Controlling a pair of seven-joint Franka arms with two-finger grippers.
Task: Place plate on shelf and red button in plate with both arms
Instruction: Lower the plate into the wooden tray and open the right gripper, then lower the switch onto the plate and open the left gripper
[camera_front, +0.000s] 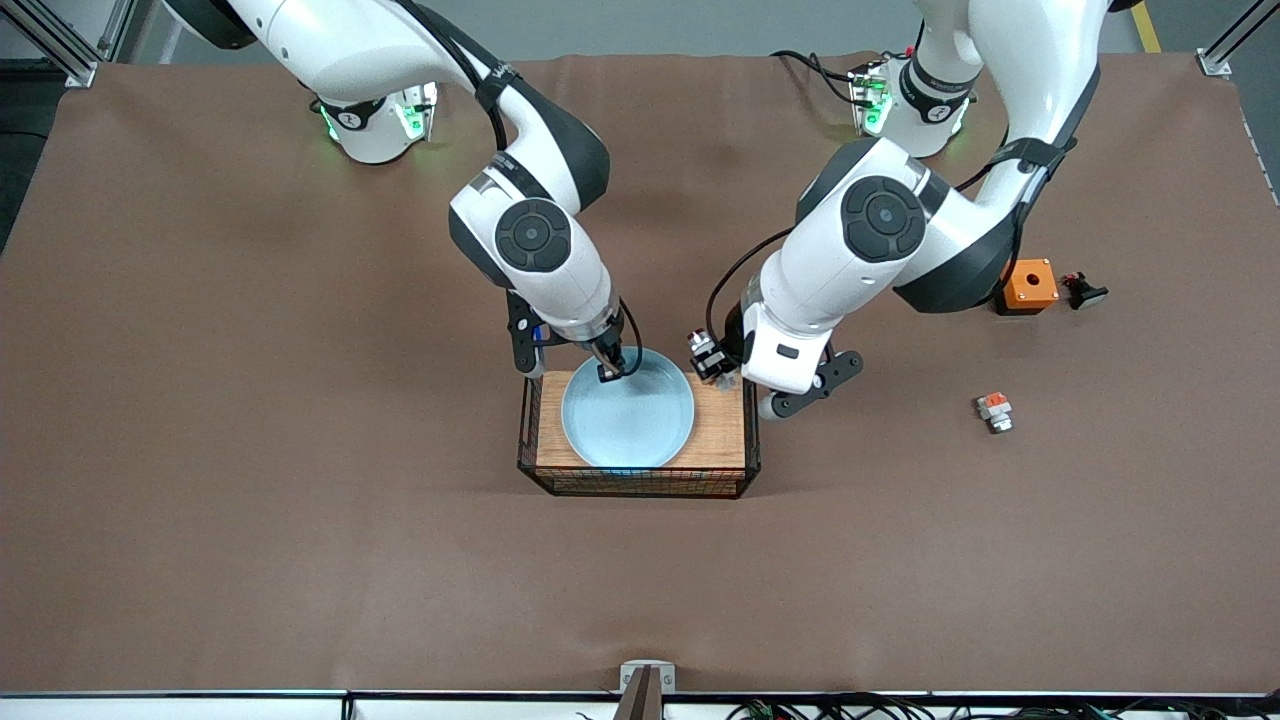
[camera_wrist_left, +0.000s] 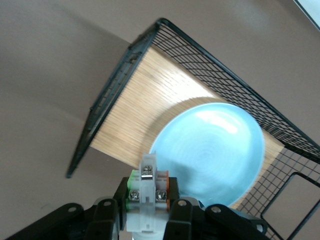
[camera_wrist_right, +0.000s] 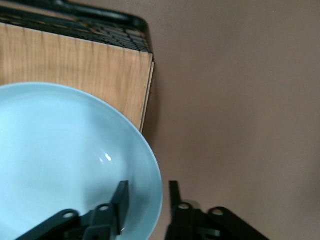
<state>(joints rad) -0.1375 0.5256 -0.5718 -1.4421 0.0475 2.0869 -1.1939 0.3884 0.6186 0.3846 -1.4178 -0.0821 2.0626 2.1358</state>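
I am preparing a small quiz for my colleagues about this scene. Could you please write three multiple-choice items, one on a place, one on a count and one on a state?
1. Where is the plate?
A. On the bare table
B. In the wire basket
C. On top of an orange box

2. How many small loose parts lie on the table toward the left arm's end?
A. One
B. Five
C. Three

3. In what state are the left arm's jaws?
A. Shut on the red button
B. Open and empty
C. Shut on the plate's rim

Answers:
1 B: the plate lies on the basket's wooden floor.
2 C: the orange box, a dark part beside it, and a white piece with an orange-red top.
3 A: the left wrist view shows the button clamped between them.
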